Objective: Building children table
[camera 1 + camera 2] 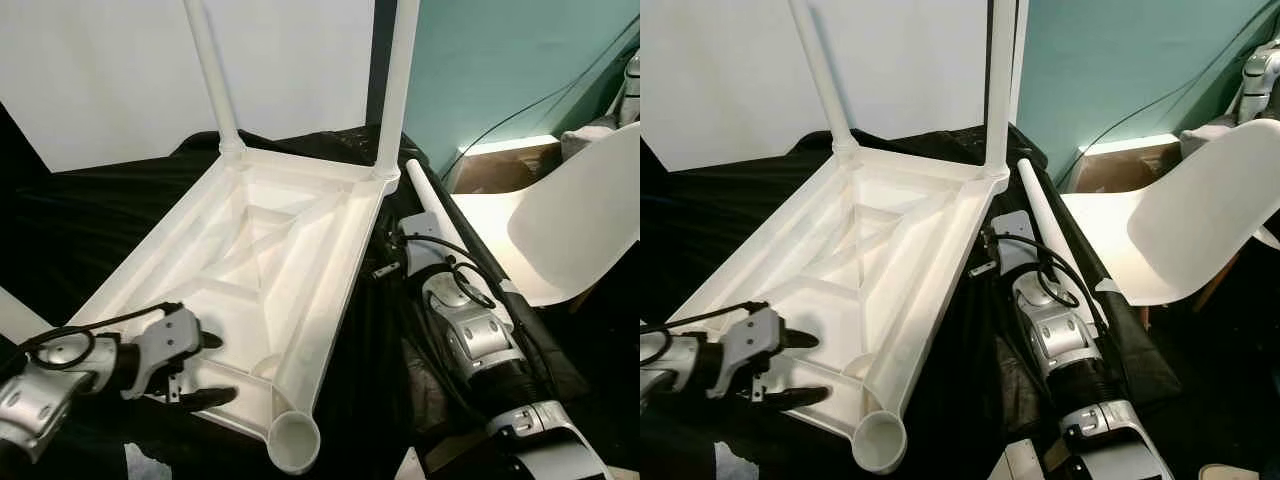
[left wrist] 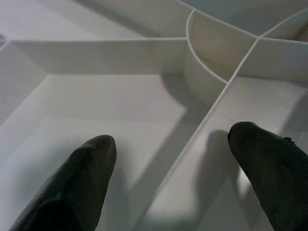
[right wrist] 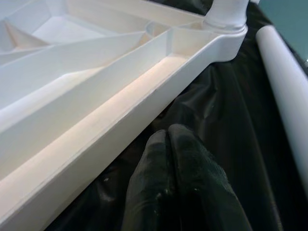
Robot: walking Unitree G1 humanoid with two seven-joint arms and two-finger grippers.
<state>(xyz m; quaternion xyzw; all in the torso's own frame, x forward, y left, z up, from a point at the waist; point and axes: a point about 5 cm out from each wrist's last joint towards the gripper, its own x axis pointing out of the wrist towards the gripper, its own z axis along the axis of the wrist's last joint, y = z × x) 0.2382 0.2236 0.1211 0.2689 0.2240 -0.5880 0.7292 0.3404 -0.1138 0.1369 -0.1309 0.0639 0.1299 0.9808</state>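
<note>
The white ribbed plastic tabletop lies upside down on the black plastic sheet, two legs standing at its far corners. My left gripper, fingers spread, hovers over its near corner. My right gripper, fingers pressed together, rests on the sheet just beside its long edge. A loose white round leg lies beyond.

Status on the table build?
Left end effector open over upturned tabletop corner. Right end effector shut, on black sheet. Two legs fitted; loose leg beside.
</note>
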